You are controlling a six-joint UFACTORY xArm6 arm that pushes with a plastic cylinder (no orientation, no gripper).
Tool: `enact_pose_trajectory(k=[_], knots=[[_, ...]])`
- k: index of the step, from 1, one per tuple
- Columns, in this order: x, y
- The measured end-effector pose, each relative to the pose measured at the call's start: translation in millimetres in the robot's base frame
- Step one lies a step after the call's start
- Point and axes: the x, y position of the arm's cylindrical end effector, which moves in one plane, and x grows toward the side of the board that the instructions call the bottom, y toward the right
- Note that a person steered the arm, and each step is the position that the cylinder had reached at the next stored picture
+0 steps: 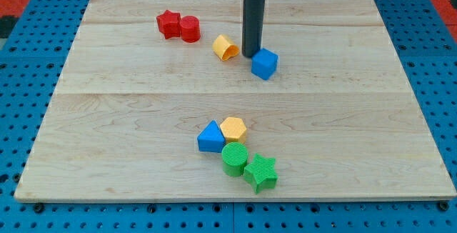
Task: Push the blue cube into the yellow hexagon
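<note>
**One blue cube, one long push down the table**

One blue cube [264, 63] sits in the upper middle of the table [107, 154], with my tip [251, 54] just beside its upper-left side, touching or nearly so; I cannot tell which. There are no fingers to spread or press together, only the rod.

The cube looks small, light and rigid, likely to slide easily on the smooth wood and to turn if pushed off-centre. My judgement: press on the middle of its top face, so it travels toward the view's bottom.

The yellow hexagon [233, 128] lies well apart, lower centre, touching a blue triangle [210, 138] and a green cylinder [234, 158], with a green star [260, 172] below. The wood between cube and hexagon is open. A yellow block [226, 47] stands near the tip's left; a red star [168, 23] and red cylinder [190, 28] are further left. All edges are far off.
</note>
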Motion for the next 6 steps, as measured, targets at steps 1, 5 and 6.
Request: enact_pose_trajectory(k=[1, 5, 6], knots=[[-31, -24], [-21, 4], [23, 47]])
